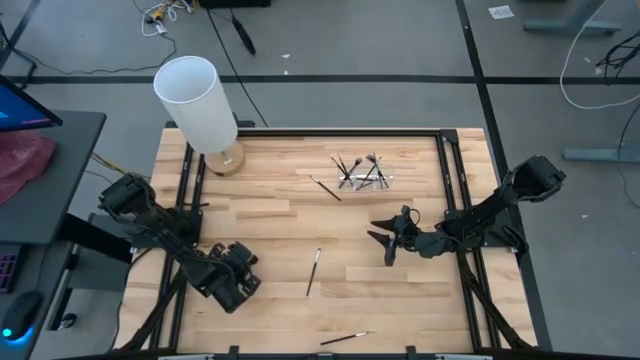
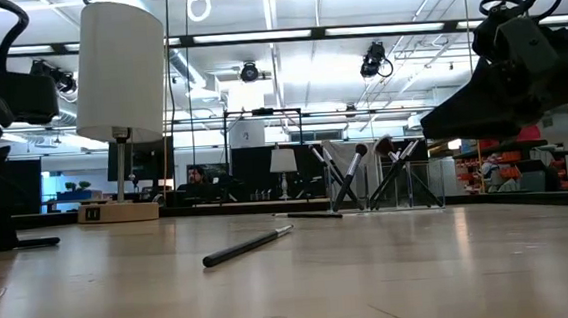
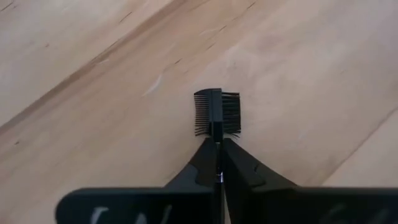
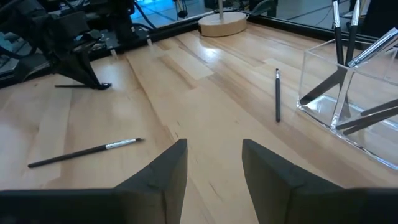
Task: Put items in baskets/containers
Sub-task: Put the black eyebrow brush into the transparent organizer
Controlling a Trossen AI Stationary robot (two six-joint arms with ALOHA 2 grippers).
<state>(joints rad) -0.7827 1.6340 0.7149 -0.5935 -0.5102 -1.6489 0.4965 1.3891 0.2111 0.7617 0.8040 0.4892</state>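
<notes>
Left end effector (image 3: 217, 152) low over the near left part of the worktop (image 1: 270, 215), fingers pressed together on a small brush (image 3: 216, 113) with a comb on one side and short dark bristles on the other, lying flat on the wood. Right end effector (image 1: 388, 243) at the right side, tilted down, fingers spread, pinching nothing. Clear holder (image 4: 357, 102) at the far middle with several brushes (image 1: 360, 170) leaning inside. Loose thin brushes on the wood: one (image 1: 326, 188) just left of the holder, one (image 1: 313, 271) in the middle, one (image 1: 345, 339) at the near edge.
</notes>
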